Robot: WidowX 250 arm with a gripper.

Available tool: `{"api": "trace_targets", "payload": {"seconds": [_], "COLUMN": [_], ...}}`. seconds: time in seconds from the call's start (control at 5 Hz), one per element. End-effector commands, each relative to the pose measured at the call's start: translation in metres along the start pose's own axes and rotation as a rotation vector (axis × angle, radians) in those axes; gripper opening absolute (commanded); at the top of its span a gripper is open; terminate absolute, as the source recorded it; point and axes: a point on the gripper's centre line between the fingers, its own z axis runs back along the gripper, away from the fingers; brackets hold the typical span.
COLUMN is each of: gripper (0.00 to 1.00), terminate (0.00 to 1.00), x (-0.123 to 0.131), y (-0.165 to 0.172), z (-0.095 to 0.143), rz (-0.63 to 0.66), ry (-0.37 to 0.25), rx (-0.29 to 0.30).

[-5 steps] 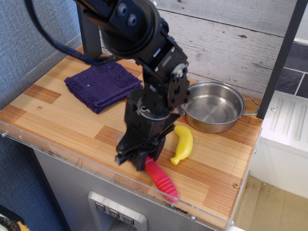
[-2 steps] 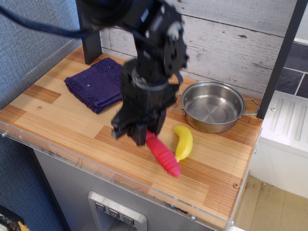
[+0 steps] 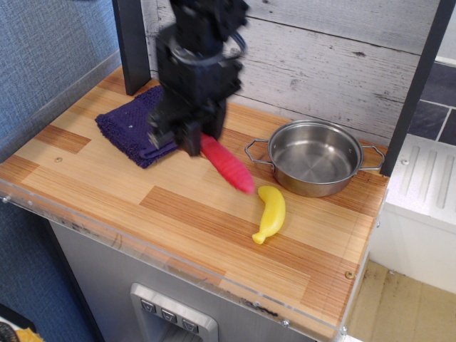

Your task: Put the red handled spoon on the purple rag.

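My gripper (image 3: 187,140) is shut on the head end of the red handled spoon (image 3: 226,164) and holds it in the air; the red ribbed handle sticks out down to the right, and the metal head is hidden between the fingers. The gripper hangs over the right front edge of the purple rag (image 3: 132,125), which lies at the back left of the wooden counter and is partly covered by the arm.
A steel pan (image 3: 317,158) with two handles stands at the back right. A yellow toy banana (image 3: 271,212) lies in front of the pan. A dark post (image 3: 132,44) rises behind the rag. The counter's front edge (image 3: 178,260) has a clear plastic lip.
The gripper has risen from near the counter's front edge and moved back and left with the spoon, from beside the banana to the rag's right edge.
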Motion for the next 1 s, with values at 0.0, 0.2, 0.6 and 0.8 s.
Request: {"api": "trace_targets", "payload": {"seconds": [0.0,0.2,0.6,0.8], "gripper": [0.00,0.00,0.00,0.00], "terminate": [0.00,0.00,0.00,0.00], "x": [0.057,0.079,0.117,0.121], "y": [-0.013,-0.014,-0.016,-0.018], "z": [-0.002,-0.011,-0.035,-0.051], "rz": [0.078,0.120,0.189,0.204], "ry": [-0.015,-0.009,-0.001,0.011], "rx": [-0.023,-0.011,0.024,0.049]}}
